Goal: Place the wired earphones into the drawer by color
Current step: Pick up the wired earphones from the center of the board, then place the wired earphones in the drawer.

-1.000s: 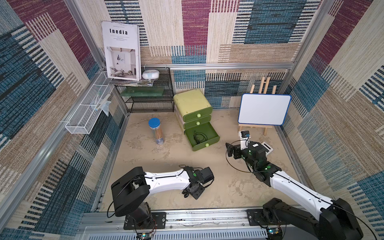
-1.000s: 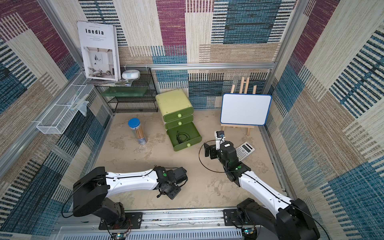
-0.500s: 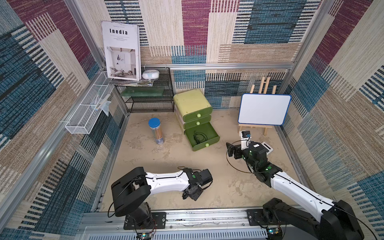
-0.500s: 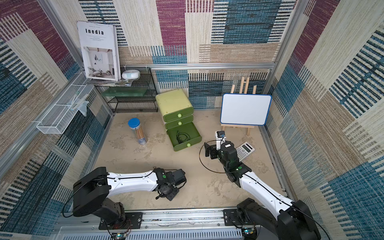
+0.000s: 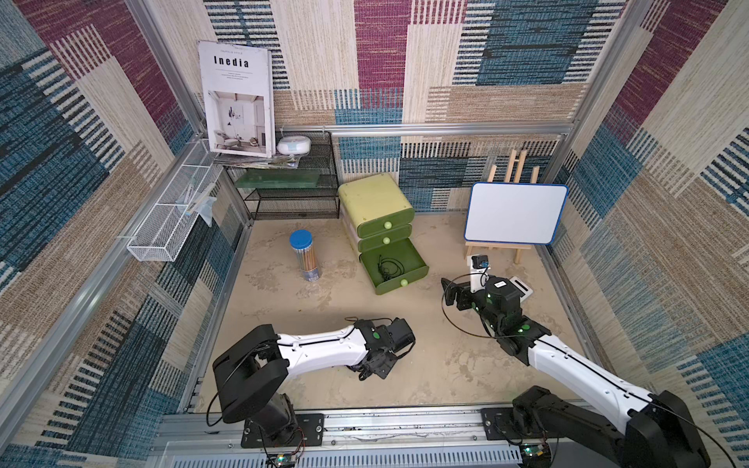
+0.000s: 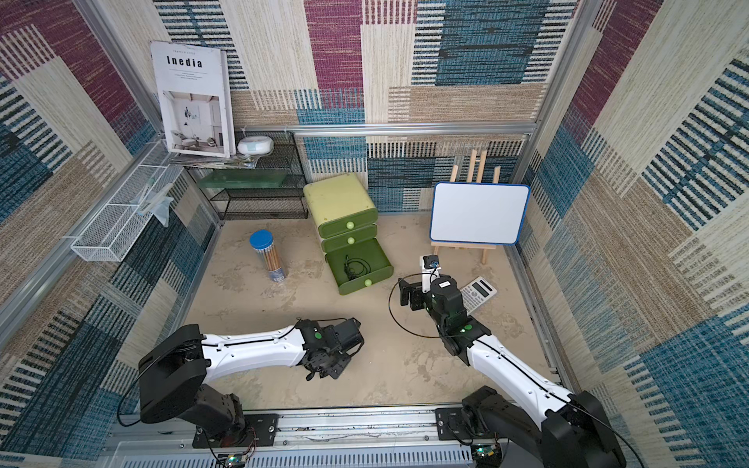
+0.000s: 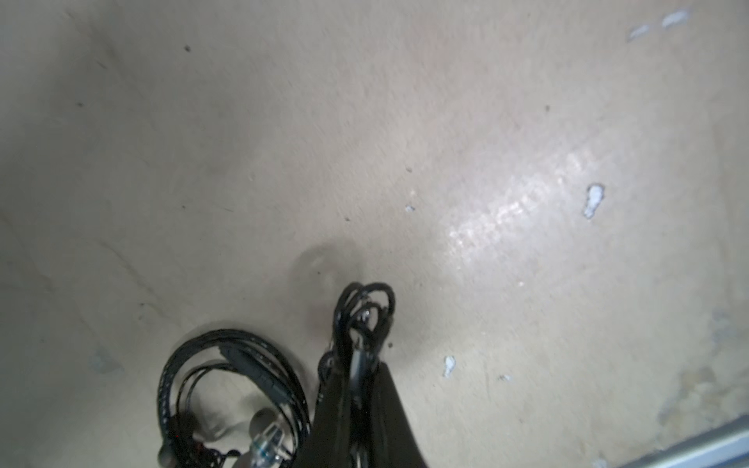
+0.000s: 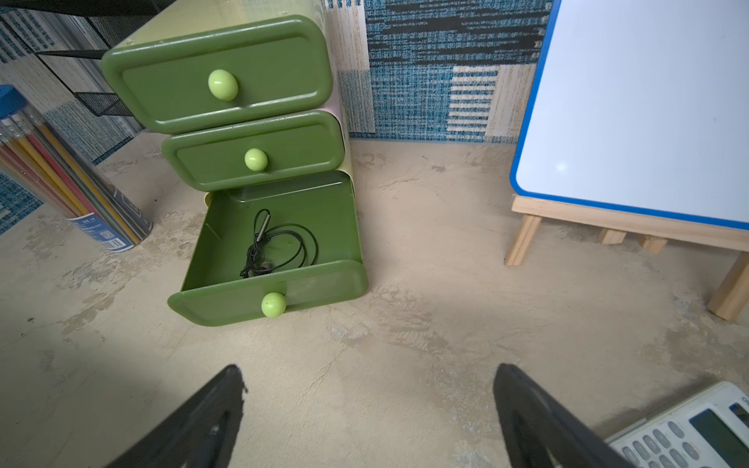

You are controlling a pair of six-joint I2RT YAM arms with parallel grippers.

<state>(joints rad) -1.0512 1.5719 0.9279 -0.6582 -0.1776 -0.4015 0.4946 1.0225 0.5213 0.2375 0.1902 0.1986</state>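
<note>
Walls: woven patchwork panels in blue, maroon and beige enclose a beige table (image 5: 446, 364).
Writing: the magazine (image 5: 237, 101) standing on the black mesh shelf (image 5: 292, 202) reads "Inedia"; the finer print on its cover is too small to read.
Labels: the pencil tube (image 5: 307, 261) with a blue lid bears a label with a square code, text unreadable; the calculator (image 8: 697, 433) shows keys and a display, its brand cut off.
Left arm: the left fingers (image 7: 385, 405) are clenched on black earphones (image 7: 364, 316), whose small loops poke out just past the tips.
Beside them: a black coil (image 7: 227, 385) lies on the table just beside the left fingers, with grey earbuds at one end; whether it belongs to the pinched set I cannot tell.
Right arm: the right fingers (image 8: 210, 417) are released, spread wide with nothing between them; the calculator sits just beside one of them.
Drawer: the open drawer (image 8: 324, 287), lowest of three in the green drawer unit (image 5: 373, 200), lies well ahead of the right fingers and well apart from the left fingers.
Inside: stored earphones (image 8: 279, 243), black and loosely coiled, lie in the open drawer.
</note>
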